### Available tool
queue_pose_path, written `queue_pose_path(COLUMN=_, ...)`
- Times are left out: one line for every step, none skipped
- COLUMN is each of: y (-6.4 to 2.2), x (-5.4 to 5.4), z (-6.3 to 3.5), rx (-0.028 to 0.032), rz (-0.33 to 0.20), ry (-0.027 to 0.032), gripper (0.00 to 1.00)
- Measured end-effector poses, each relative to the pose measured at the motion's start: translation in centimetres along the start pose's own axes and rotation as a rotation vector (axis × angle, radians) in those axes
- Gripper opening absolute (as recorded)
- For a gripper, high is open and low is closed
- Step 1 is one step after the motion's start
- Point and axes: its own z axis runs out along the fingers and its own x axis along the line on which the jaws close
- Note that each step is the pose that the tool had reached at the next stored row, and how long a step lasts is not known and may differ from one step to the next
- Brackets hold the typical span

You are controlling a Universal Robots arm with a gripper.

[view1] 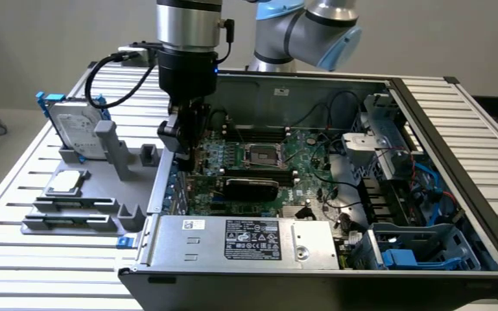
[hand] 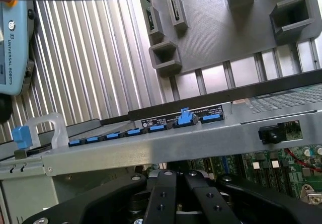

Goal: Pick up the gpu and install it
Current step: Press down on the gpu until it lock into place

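The fingers (hand: pixel 163 191) are pressed together with nothing between them, and the gripper (view1: pixel 183 150) points down just inside the computer case (view1: pixel 456 162), against the wall on the exterior view's left. In the wrist view the closed gripper (hand: pixel 176 176) hangs over the edge of the green motherboard (view1: pixel 305 152), close to a row of blue slot latches (hand: pixel 151 128) along the case's metal rim. One of these latches (hand: pixel 185 117) stands up higher than the others. The gpu (view1: pixel 249 188) is not in the grip. It sits on the motherboard as a black card just nearer than the processor socket (view1: pixel 259 154), to the exterior view's right of the gripper and apart from it. The silver power supply (view1: pixel 240 241) with its label fills the near part of the case. Outside the case, on the exterior view's left, a grey holder tray (view1: pixel 132 155) rests on the slatted table (view1: pixel 24 194). It carries an upright hard drive (view1: pixel 76 133) with blue rails, a processor chip (view1: pixel 67 182) and narrow black memory sticks (view1: pixel 72 202). In the wrist view a teach pendant (hand: pixel 12 48) lies on the slats.
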Motion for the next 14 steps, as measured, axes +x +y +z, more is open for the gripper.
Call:
queue_pose_path(y=0.00, x=0.02, z=0.01, rx=0.0006, rz=0.000, ry=0.0004, gripper=0.11)
queue_pose_path(y=-0.01, x=0.04, z=0.03, rx=0.0018, rz=0.001, ry=0.0007, gripper=0.11)
queue_pose_path(y=-0.02, x=0.04, z=0.05, rx=0.0038, rz=0.001, ry=0.0005, gripper=0.11)
queue_pose_path(y=-0.02, x=0.03, z=0.08, rx=0.0074, rz=0.002, ry=-0.0001, gripper=0.11)
queue_pose_path(y=-0.02, x=0.01, z=0.14, rx=0.0120, rz=0.004, ry=-0.0015, gripper=0.11)
queue_pose_path(y=-0.02, x=-0.01, z=0.20, rx=0.0176, rz=0.006, ry=-0.0029, gripper=0.11)
queue_pose_path(y=-0.01, x=-0.03, z=0.26, rx=0.0229, rz=0.008, ry=-0.0043, gripper=0.11)
queue_pose_path(y=-0.02, x=-0.05, z=0.31, rx=0.0271, rz=0.009, ry=-0.0054, gripper=0.11)
queue_pose_path(y=-0.02, x=-0.06, z=0.33, rx=0.0290, rz=0.010, ry=-0.0059, gripper=0.11)
queue_pose_path(y=-0.02, x=-0.05, z=0.34, rx=0.0291, rz=0.013, ry=-0.0061, gripper=0.11)
queue_pose_path(y=-0.03, x=-0.03, z=0.36, rx=0.0284, rz=0.016, ry=-0.0064, gripper=0.11)
queue_pose_path(y=-0.03, x=0.01, z=0.37, rx=0.0271, rz=0.019, ry=-0.0061, gripper=0.11)
queue_pose_path(y=-0.04, x=0.05, z=0.38, rx=0.0255, rz=0.024, ry=-0.0060, gripper=0.11)
queue_pose_path(y=-0.05, x=0.09, z=0.39, rx=0.0237, rz=0.029, ry=-0.0058, gripper=0.11)
